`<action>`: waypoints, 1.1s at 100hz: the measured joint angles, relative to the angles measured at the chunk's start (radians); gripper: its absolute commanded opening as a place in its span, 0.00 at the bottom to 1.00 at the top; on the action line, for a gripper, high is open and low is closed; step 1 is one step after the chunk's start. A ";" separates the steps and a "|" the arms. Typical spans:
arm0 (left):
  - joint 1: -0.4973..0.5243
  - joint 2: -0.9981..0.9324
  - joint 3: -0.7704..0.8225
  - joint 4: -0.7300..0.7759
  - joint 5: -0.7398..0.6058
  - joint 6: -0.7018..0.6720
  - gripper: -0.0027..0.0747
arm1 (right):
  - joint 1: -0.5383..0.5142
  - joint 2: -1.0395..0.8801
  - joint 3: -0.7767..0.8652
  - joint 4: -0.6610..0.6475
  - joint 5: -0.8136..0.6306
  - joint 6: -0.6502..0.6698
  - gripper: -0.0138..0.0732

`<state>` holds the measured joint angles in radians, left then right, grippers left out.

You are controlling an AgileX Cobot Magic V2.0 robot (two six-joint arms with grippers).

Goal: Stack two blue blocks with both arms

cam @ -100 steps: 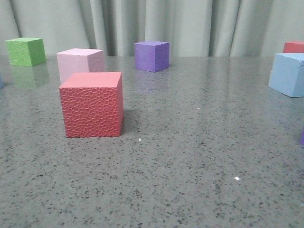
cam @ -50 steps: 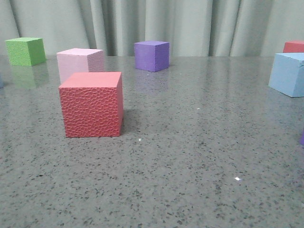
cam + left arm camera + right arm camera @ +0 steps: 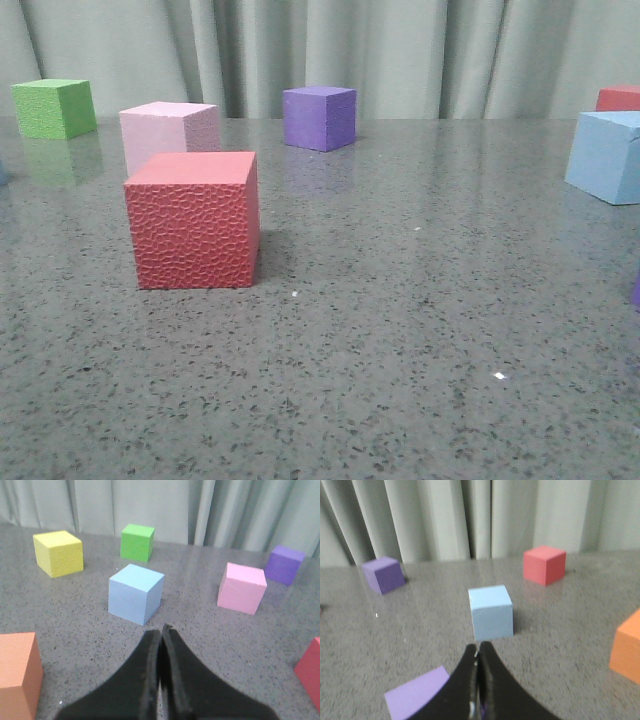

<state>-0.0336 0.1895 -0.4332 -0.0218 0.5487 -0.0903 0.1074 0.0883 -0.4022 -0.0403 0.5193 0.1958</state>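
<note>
One pale blue block (image 3: pixel 607 156) stands at the right edge of the front view; it also shows in the right wrist view (image 3: pixel 490 612), just beyond my right gripper (image 3: pixel 478 650), which is shut and empty. The second blue block (image 3: pixel 136 593) shows in the left wrist view, a short way ahead of my left gripper (image 3: pixel 161 631), which is shut and empty. Only a sliver of blue (image 3: pixel 2 170) shows at the front view's left edge. Neither gripper shows in the front view.
A red cube (image 3: pixel 193 219), a pink cube (image 3: pixel 168 134), a green cube (image 3: pixel 54 108) and a dark purple cube (image 3: pixel 319 117) stand on the grey table (image 3: pixel 400 330). The red cube (image 3: pixel 58 553) and an orange cube (image 3: pixel 17 675) flank the left gripper. A lilac cube (image 3: pixel 417 692) and an orange cube (image 3: pixel 626 646) flank the right gripper.
</note>
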 measured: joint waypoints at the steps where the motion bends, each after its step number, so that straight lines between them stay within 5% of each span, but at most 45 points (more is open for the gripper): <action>1: 0.000 0.016 -0.010 0.000 0.010 0.000 0.01 | 0.000 0.011 -0.016 0.000 0.019 0.000 0.08; 36: 0.000 0.396 -0.426 0.000 0.486 0.000 0.01 | 0.000 0.312 -0.388 0.004 0.518 0.000 0.08; 78: 0.000 0.481 -0.463 -0.002 0.546 0.019 0.03 | 0.000 0.374 -0.422 0.009 0.560 0.000 0.13; 92: 0.000 0.481 -0.463 -0.029 0.546 0.061 0.27 | 0.000 0.374 -0.422 0.011 0.561 0.000 0.43; 110: 0.000 0.481 -0.463 -0.057 0.543 0.090 0.87 | 0.000 0.374 -0.422 0.011 0.561 0.000 0.91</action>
<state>-0.0336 0.6708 -0.8961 -0.0785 1.0915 0.0000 0.1074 0.4618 -0.8241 -0.0295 1.0806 0.1958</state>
